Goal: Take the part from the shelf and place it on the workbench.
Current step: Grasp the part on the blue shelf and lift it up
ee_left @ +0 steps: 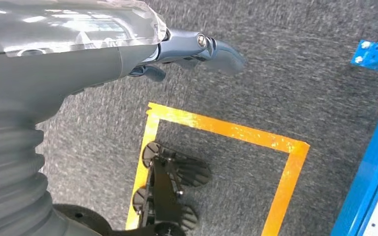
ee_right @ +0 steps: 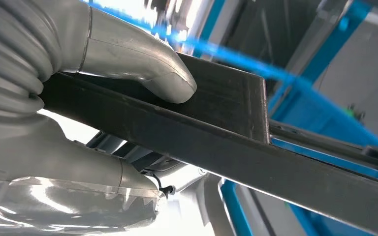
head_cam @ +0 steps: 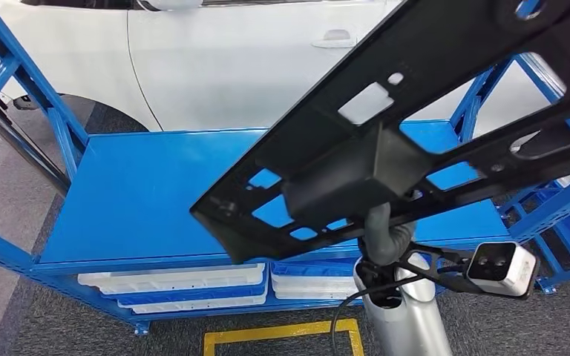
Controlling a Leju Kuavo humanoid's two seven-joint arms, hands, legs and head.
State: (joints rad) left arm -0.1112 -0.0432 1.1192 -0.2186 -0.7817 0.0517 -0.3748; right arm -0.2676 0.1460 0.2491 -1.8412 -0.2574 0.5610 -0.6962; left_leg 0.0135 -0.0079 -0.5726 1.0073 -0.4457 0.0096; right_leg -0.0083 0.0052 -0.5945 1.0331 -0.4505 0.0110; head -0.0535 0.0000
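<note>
The right hand [ee_right: 78, 98] grips the part [head_cam: 415, 141], a long black plastic frame with cut-out openings. In the right wrist view, the thumb [ee_right: 142, 66] presses on one face of the part's edge and the rest of the hand closes on the opposite face. In the head view, the part is held up in the air above the blue shelf [head_cam: 156, 193], slanting from lower left to upper right across the right half of the scene. It touches neither shelf surface. The silver right arm [head_cam: 404, 311] rises from below to the part's underside.

The left hand [ee_left: 197, 51] hangs over grey carpet [ee_left: 275, 69] beside a yellow floor marking [ee_left: 226, 130]. It holds nothing and its fingers are extended.

White trays [head_cam: 178, 285] sit on the lower level of the shelf. A white car [head_cam: 230, 59] stands behind the shelf.
</note>
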